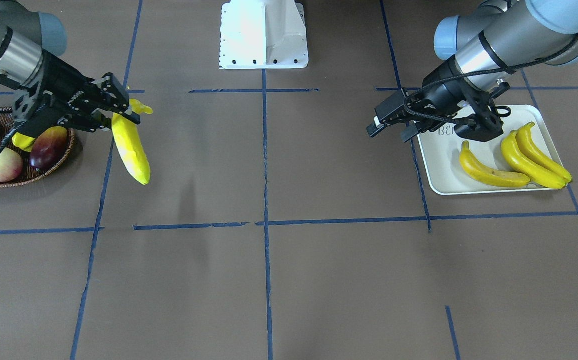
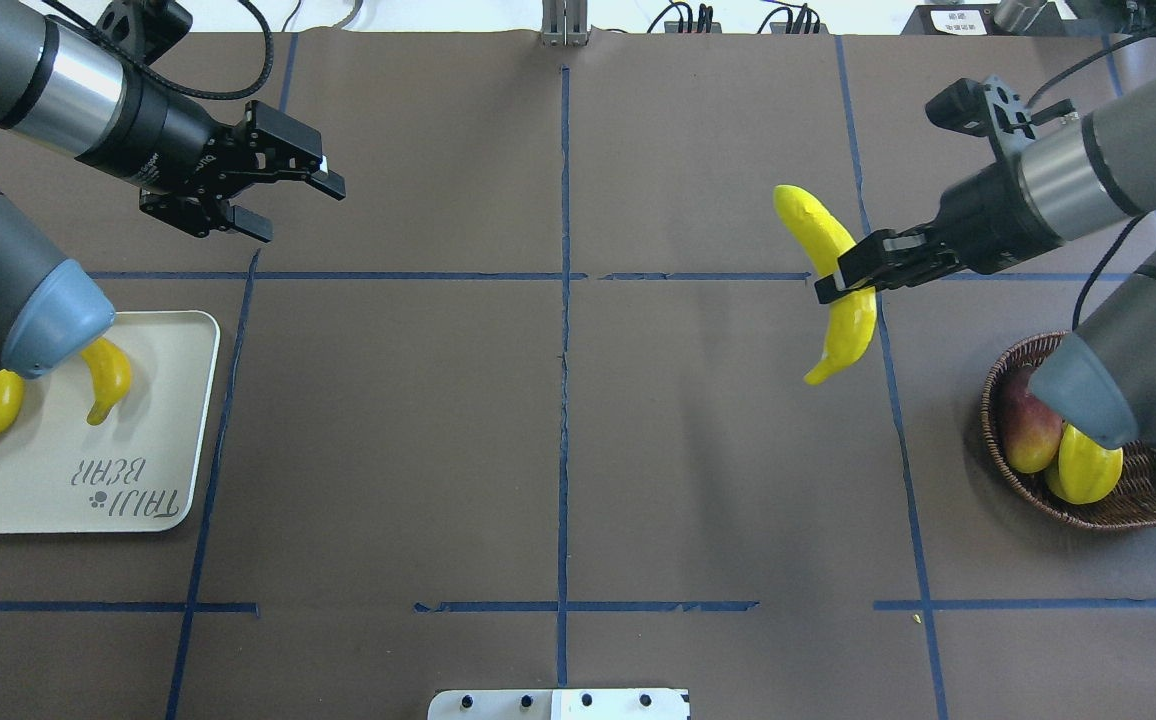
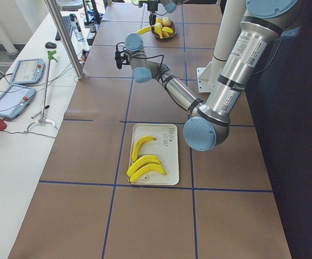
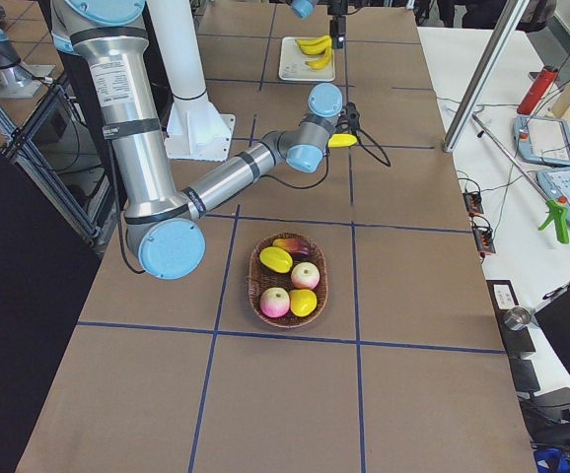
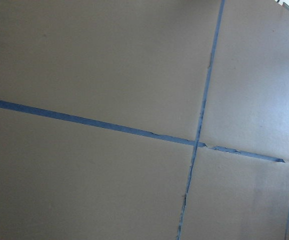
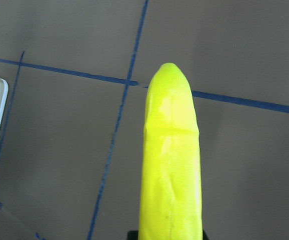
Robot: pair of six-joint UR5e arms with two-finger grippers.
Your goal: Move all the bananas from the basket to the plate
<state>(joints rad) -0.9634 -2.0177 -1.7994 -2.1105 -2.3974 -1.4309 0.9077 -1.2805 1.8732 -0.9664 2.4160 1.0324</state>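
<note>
table: brown paper crossed with blue tape, which we read from overhead.
plate: at 8 o'clock, three bananas lying on it.
left gripper: at 10 o'clock, jaws wide apart, empty.
banana: airborne at 2 o'clock, well apart from the plate.
risk: we fear it pivots or slips during the long carry.
axis: 12 to 6, blunt end at 12.
right gripper: clamped across its middle.
basket: at 4 o'clock.

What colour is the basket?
The basket is dark brown woven wicker, clearest in the exterior right view.
</note>
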